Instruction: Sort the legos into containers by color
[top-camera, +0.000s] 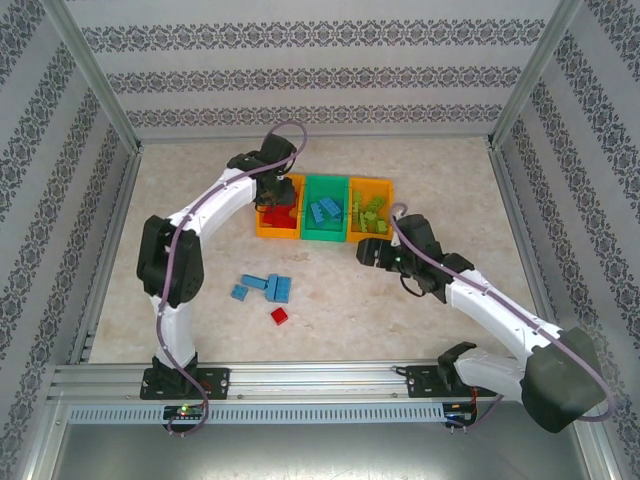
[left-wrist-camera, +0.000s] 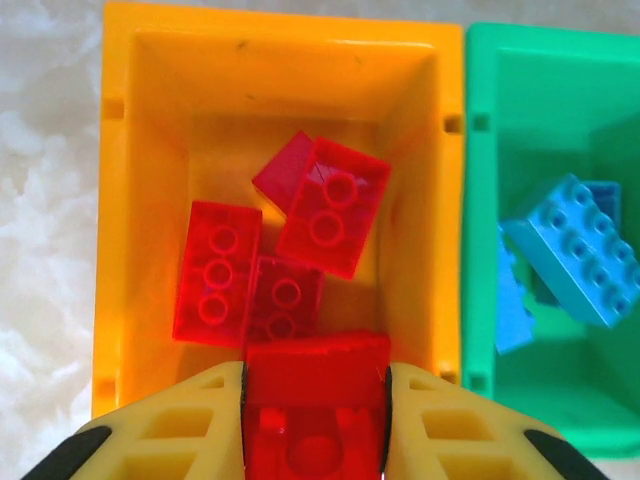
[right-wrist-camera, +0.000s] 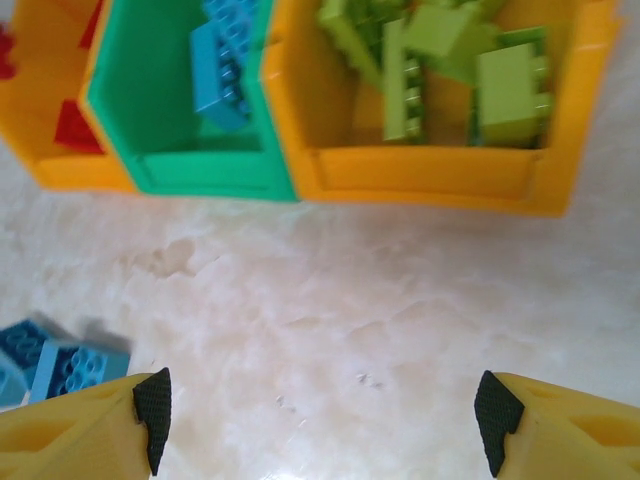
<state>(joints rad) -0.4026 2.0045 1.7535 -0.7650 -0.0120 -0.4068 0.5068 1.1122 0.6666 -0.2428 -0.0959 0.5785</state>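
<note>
- Pinching red brick (left-wrist-camera: 315, 375) in left gripper (left-wrist-camera: 315, 405) over left orange bin (left-wrist-camera: 115, 250); drop step in hand.
- Next: spread jaws, release.
- Holding right gripper (right-wrist-camera: 320, 410) spread above table (right-wrist-camera: 350, 300); blues (top-camera: 268, 287), 1 red (top-camera: 279, 316) unsorted there.

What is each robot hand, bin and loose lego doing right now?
Left hand: shut on a red lego.
Right hand: open, empty.
Left orange bin: holds red legos.
Green bin: holds blue legos.
Right orange bin: holds lime green legos.
Loose legos: blue ones and one red, on the table.
</note>
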